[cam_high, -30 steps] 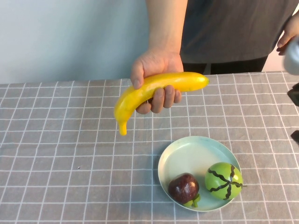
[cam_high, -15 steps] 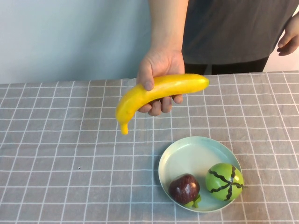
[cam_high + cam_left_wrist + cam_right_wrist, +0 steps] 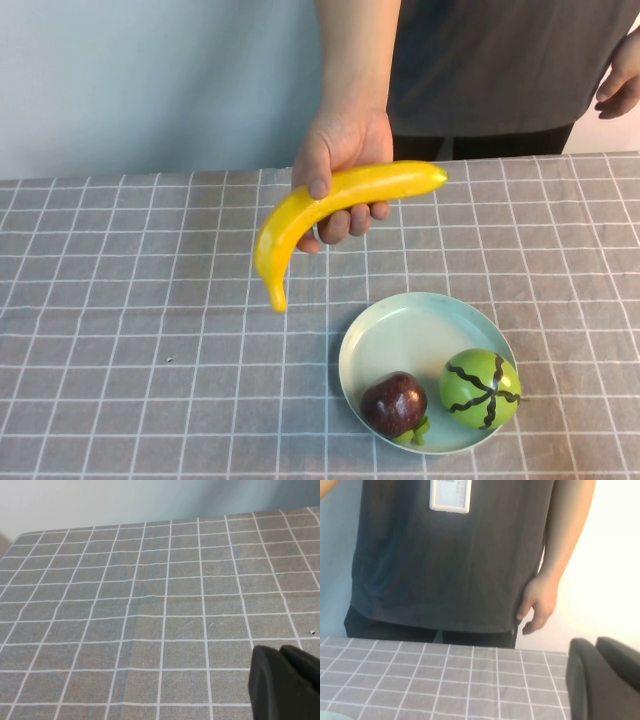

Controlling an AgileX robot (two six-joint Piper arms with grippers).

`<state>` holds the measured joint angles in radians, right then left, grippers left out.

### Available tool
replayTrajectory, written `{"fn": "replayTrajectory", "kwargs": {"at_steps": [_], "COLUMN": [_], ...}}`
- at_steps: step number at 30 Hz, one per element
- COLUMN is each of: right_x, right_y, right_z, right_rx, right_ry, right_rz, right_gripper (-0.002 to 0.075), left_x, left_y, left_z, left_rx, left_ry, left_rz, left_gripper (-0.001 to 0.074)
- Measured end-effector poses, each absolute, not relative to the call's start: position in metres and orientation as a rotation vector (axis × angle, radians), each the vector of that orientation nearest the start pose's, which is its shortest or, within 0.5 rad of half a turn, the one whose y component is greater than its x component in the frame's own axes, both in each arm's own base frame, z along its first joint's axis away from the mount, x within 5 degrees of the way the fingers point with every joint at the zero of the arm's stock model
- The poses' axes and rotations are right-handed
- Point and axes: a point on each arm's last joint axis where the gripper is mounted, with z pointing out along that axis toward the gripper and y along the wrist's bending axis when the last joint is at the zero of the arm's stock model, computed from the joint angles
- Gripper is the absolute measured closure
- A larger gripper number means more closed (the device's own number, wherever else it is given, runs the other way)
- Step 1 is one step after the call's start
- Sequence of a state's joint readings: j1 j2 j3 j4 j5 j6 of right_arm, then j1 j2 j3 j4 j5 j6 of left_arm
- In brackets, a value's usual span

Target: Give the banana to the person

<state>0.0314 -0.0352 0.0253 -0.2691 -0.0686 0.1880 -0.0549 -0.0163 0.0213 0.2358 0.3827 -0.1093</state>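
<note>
Banana (image 3: 330,205) held in person's (image 3: 480,60) hand (image 3: 340,165), upper centre. Left gripper (image 3: 285,682), right gripper (image 3: 602,677) corner-only, gap unreadable. Risk: loose grip, drop onto desk (image 3: 130,330).

Table (image 3: 120,340) covered edge to edge with a grey cloth printed in a white grid of squares; cloth lies mostly flat, with a faint lengthwise crease visible in the left wrist view (image 3: 130,630). Far edge of the table runs straight across the high view, just below the wall.

Wall (image 3: 150,80) behind the table is plain, pale blue-grey, unmarked. To the far right it reads much brighter, nearly white with a warm cast (image 3: 615,555), as if strongly lit from that side.

Light overall soft and even; shadows on the cloth are faint. No floor or windows in view.
</note>
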Motion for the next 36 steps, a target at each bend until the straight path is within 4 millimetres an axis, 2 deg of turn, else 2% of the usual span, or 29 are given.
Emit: {"fn": "replayTrajectory", "kwargs": {"at_steps": [5, 8, 10, 22, 36], "right_x": [0.054, 0.054, 0.054, 0.052, 0.052], "right_y": [0.003, 0.002, 0.002, 0.002, 0.002], "right_z": [0.213, 0.209, 0.206, 0.175, 0.176], "right_rx": [-0.086, 0.003, -0.059, -0.075, -0.078], "right_ry": [1.405, 1.439, 1.471, 1.811, 1.808], "right_rz": [-0.019, 0.059, -0.014, -0.011, -0.017], "right_gripper": [0.0732, 0.0732, 0.0732, 0.0732, 0.0732], "left_x": [0.052, 0.052, 0.052, 0.052, 0.052], "left_y": [0.005, 0.005, 0.005, 0.005, 0.005], "left_z": [0.173, 0.173, 0.173, 0.173, 0.173], "left_rx": [0.093, 0.093, 0.093, 0.093, 0.093], "left_ry": [1.86, 1.86, 1.86, 1.86, 1.86], "left_rz": [0.119, 0.119, 0.119, 0.119, 0.119], "left_gripper": [0.0739, 0.0739, 0.0739, 0.0739, 0.0739]}}
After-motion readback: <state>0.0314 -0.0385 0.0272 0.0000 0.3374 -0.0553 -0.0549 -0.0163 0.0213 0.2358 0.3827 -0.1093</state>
